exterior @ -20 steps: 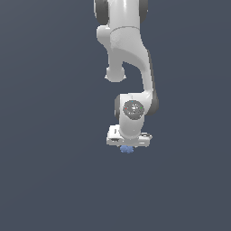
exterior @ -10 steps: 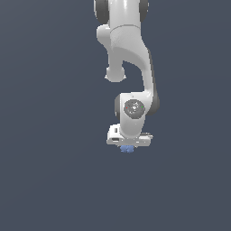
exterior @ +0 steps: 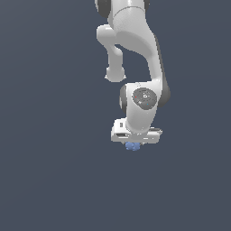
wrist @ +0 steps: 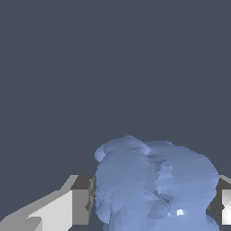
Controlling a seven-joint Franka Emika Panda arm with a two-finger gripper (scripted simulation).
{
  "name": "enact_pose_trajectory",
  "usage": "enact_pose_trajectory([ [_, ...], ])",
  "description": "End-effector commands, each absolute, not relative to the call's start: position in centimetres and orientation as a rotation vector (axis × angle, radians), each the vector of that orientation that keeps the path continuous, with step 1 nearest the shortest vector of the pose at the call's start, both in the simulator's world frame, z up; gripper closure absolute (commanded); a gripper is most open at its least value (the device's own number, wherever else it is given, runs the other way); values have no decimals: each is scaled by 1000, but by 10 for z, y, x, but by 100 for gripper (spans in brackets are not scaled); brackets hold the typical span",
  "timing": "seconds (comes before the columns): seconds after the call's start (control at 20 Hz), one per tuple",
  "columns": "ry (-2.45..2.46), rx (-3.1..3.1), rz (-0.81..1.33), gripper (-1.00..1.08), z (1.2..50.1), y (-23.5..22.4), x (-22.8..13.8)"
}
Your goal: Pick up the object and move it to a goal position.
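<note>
One arm, one small thing to carry: you have the Franka's white gripper point(exterior: 134, 143) pointing straight down, and the periwinkle-blue lumpy object point(exterior: 132, 145) peeks out just under the hand in the exterior view. From the wrist view, that same object point(wrist: 153, 185) fills the space between the two fingers point(wrist: 54, 210), its bumpy flanks reaching right up to the dark pads on either side. You can read the jaws as closed on the blob, with both pads apparently touching it; no gap shows on either flank.

Where the object sits relative to any floor you cannot tell, since the background is a flat slate tone with no shadow or edge to judge height by. No goal marker shows in either view, so the target's direction is unknown from these pictures.

Judging from how things lie, you are at the grasp-secured stage, with the carry to the goal not yet finished. Your next move calls for keeping the squeeze steady while translating the hand smoothly. Watch the lumpy outline: contact on a jagged surface may rest on few points, so a sudden jerk could let it twist or slip.
</note>
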State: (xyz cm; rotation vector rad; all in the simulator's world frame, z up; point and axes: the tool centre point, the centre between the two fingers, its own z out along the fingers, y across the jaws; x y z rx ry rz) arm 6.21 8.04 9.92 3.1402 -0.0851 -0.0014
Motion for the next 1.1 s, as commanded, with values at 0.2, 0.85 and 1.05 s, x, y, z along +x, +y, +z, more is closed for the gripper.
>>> enact_pose_trajectory([
  [0.2, -85, 3140, 0, 108, 161, 103, 74],
  [0.85, -85, 3140, 0, 108, 279, 148, 99],
  [1.05, -85, 3140, 0, 108, 304, 157, 105],
])
